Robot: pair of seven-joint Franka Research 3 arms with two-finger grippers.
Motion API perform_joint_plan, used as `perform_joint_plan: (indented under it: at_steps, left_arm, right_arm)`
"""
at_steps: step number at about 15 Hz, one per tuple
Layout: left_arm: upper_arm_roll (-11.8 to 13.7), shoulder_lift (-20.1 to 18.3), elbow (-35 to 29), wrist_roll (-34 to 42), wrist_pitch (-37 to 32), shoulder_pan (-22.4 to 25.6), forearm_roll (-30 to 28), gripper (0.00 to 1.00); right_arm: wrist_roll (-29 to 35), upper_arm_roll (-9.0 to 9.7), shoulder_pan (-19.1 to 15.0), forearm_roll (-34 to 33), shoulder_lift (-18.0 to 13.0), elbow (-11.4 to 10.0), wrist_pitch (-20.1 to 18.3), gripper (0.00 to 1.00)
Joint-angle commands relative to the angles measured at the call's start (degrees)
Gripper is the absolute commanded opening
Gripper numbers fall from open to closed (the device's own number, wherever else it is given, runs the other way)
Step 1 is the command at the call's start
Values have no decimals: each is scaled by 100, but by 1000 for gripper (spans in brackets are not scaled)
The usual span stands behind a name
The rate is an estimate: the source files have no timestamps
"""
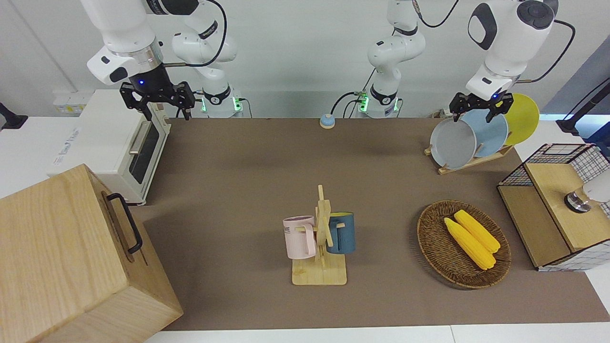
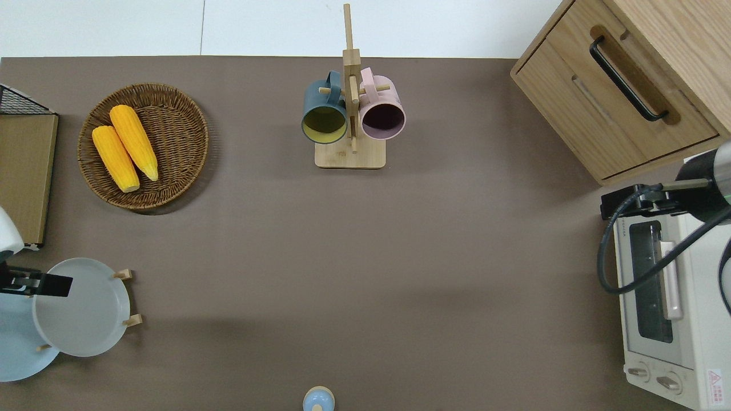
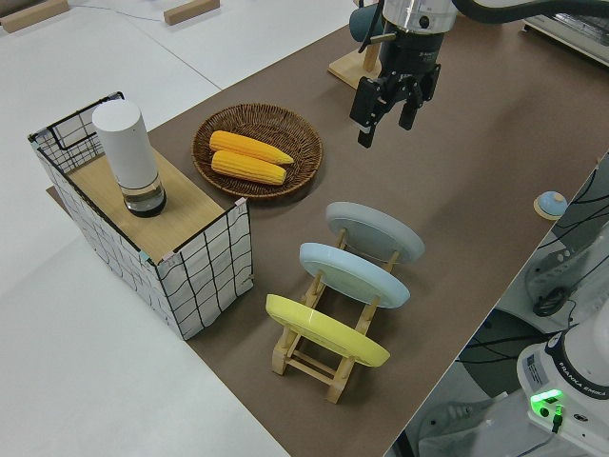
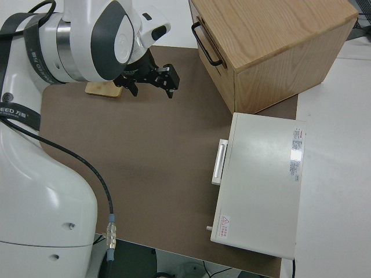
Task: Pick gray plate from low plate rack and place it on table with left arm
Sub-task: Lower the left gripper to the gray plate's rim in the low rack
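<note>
Gray plate (image 1: 452, 143) leans in the low plate rack (image 1: 469, 162), in the slot farthest from the robots. Above its top rim hangs the left gripper (image 1: 481, 110), jaws apparently open. Right arm is parked.

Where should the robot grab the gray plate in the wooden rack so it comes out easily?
Probably the top rim of the round pale gray plate. It leans upright in the slot of the low bare-wood plate rack farthest from the robots, so its upper edge is free. The open left gripper, already above, should come straight down, one finger on each face.
</note>
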Motion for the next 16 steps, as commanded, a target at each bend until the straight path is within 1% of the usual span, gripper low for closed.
perform_joint_plan:
  at_steps: [1,4,7,12,16]
  left_arm:
    - [62,-608,-995,133,693,53,121,995]
    - [62,-749,-1338,142,941,62,217,995]
    - [167,-776,-1541,151,1160,62,253,995]
    - [545,-820,-1936,572,1704,71,253,995]
    - [572,-829,-2331,590,2135,71,419,995]
  right_arm:
    - [22,-34,41,15,2,37,-5,983]
    - [22,-34,41,15,2,37,-5,983]
    - [22,-34,41,15,2,37,-5,983]
    - [22,-34,41,15,2,37,-5,983]
    - [22,-34,41,15,2,37,-5,983]
